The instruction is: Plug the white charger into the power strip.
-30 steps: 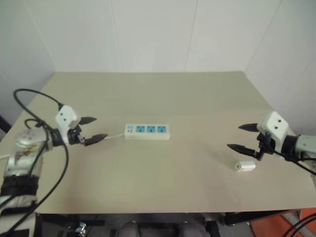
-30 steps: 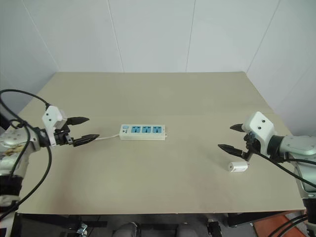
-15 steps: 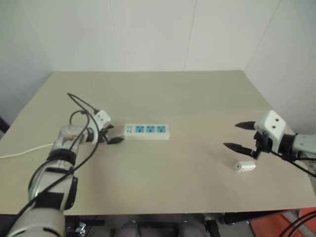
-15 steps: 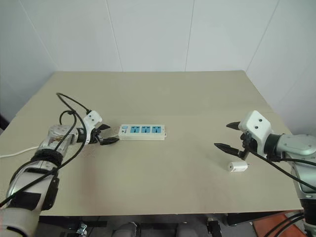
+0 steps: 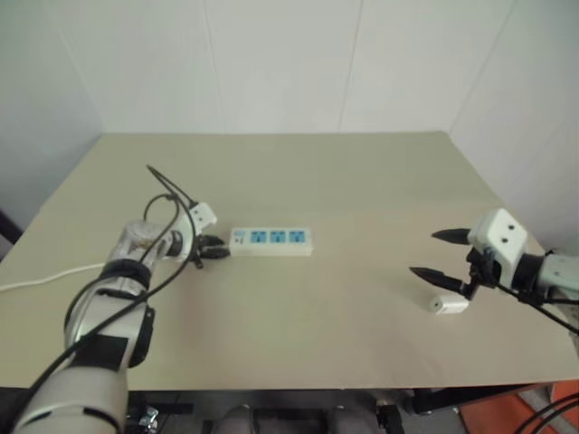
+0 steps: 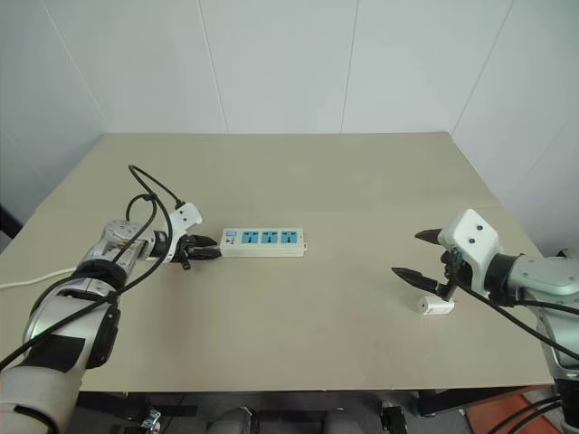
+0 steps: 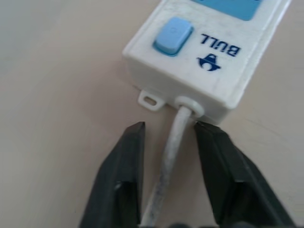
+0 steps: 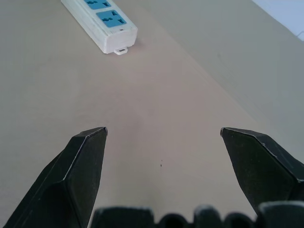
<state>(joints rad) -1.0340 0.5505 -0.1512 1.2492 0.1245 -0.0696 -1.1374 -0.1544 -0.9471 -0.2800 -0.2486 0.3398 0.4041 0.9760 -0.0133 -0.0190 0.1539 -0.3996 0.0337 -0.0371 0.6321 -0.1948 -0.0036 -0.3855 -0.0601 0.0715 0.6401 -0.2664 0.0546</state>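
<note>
Left eye view, left side: the left tool [image 5: 214,246] sits low at the switch end of the power strip [image 5: 271,241], its black fingers pointing toward the strip.
Left wrist view, cord: the white cord [image 7: 167,161] leaves the strip's end cap and runs between the two black fingers [image 7: 121,180]; the fingers stand narrowly apart on either side of the cord, and whether they press on it I cannot tell.
Left wrist view, strip end: a blue switch [image 7: 173,35] sits on top beside a blue printed logo, and a small mounting tab juts from the end wall next to the cord's collar.
Power strip: a long white bar with three blue sockets in a row, lying flat on the beige tabletop [image 5: 298,362], left of the middle, its length running across the view.
Cord on the tabletop: it trails away from the left arm toward the left edge.
White charger [image 5: 450,305]: it lies on its side on the tabletop at the right, well apart from the power strip and not plugged in.
Right tool [image 5: 439,254]: its fingers are spread wide, empty, hovering well above the tabletop and the charger, no contact that I can make out.
Right wrist view: the two black fingers [image 8: 78,171] stand far apart over bare tabletop, with the strip's far end ahead of them.
</note>
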